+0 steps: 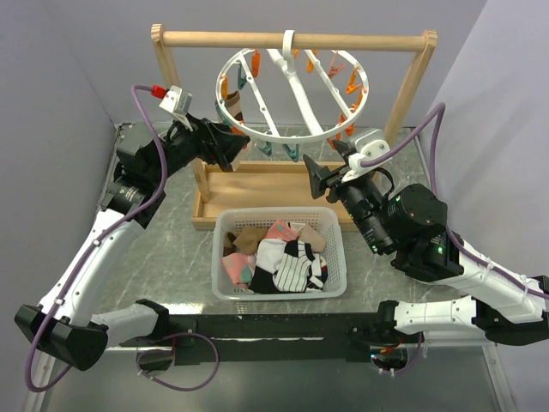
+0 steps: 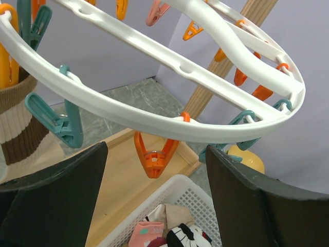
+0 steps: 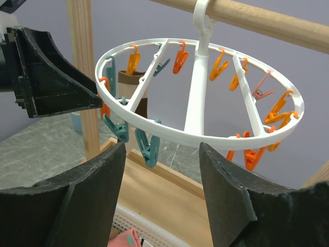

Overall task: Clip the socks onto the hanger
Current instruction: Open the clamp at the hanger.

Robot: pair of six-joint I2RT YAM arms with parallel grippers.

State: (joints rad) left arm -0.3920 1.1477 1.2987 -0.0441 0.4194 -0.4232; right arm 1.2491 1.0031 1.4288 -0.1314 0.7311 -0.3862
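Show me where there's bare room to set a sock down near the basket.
Bare table left of the basket, up to the left arm; the wooden tray behind it is bare too. Crowded: socks fill the basket; left tool and right tool flank the hanger.

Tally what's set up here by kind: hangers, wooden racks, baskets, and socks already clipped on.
Hanger: 1
Wooden rack: 1
Basket: 1
Sock clipped on, as far as shows: 1
Total: 4
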